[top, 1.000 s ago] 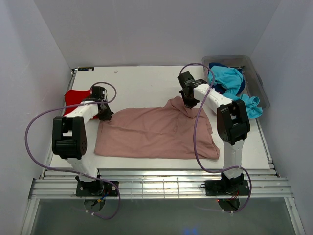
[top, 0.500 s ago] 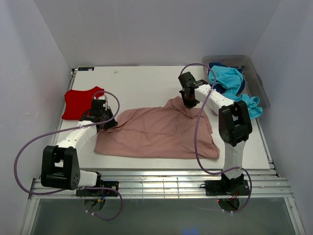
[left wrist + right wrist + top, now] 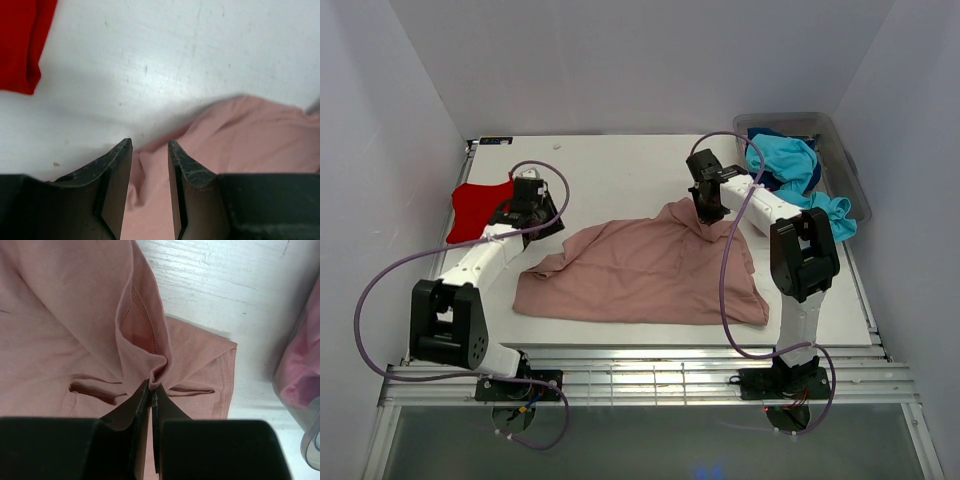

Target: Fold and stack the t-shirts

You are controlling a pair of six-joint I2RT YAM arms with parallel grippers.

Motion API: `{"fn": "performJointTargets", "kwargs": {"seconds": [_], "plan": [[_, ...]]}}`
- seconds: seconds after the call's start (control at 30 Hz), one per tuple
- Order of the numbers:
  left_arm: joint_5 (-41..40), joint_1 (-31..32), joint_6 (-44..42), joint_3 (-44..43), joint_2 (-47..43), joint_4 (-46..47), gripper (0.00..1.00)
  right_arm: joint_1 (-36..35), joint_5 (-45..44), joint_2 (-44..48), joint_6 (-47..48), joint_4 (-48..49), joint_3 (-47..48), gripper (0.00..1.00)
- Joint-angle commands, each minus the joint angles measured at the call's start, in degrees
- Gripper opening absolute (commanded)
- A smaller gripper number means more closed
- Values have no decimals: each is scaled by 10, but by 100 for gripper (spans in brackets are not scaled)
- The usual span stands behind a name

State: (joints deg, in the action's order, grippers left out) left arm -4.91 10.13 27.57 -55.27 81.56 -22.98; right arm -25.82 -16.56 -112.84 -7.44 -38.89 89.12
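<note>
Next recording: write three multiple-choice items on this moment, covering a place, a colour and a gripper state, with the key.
1. Where on the white table does the red cloth t-shirt lie? A near right corner; B left side, beside the left gripper; C centre.
2. What colour is the cloth spilling over the clear grey plastic bin? A turquoise; B yellow; C white.
3. How is the right gripper? A open, empty; B shut on the large dusty-pink cloth t-shirt; C shut on nothing.
Key: 1 B, it sits at the left edge; 2 A, turquoise cloth drapes over the rim; 3 B, the right wrist view shows a pink fold pinched between closed fingers.
</note>
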Motion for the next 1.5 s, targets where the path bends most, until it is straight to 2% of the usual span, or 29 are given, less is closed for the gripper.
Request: {"fn": "performJointTargets", "kwargs": {"seconds": [0.0, 0.23, 0.63, 1.17, 1.27, 1.3, 1.33, 1.43, 1.47], "plan": [[-67, -3, 25, -43, 49, 4, 46, 3, -3, 31, -6, 6, -6, 8], [-50, -5, 32, -85, 152, -36, 45, 2, -9, 33, -1, 7, -18, 8], [29, -3, 65, -47, 144, -37, 45, 3, -1, 16, -5, 0, 3, 8], [48, 7, 82, -18, 142, -31, 43, 3, 5, 28, -6, 5, -12, 8], [48, 9, 83, -11, 138, -30, 36, 3, 4, 31, -6, 5, -14, 8], [45, 10, 84, -11, 135, -30, 23, 3, 5, 31, -6, 5, -15, 8], [40, 9, 84, -12, 134, -30, 17, 2, 5, 32, -6, 6, -16, 8], [23, 10, 81, -26, 127, -29, 0, 3, 6, 35, -6, 7, -19, 8], [19, 9, 76, -42, 127, -29, 0, 3, 5, 36, -6, 7, -21, 8]]}}
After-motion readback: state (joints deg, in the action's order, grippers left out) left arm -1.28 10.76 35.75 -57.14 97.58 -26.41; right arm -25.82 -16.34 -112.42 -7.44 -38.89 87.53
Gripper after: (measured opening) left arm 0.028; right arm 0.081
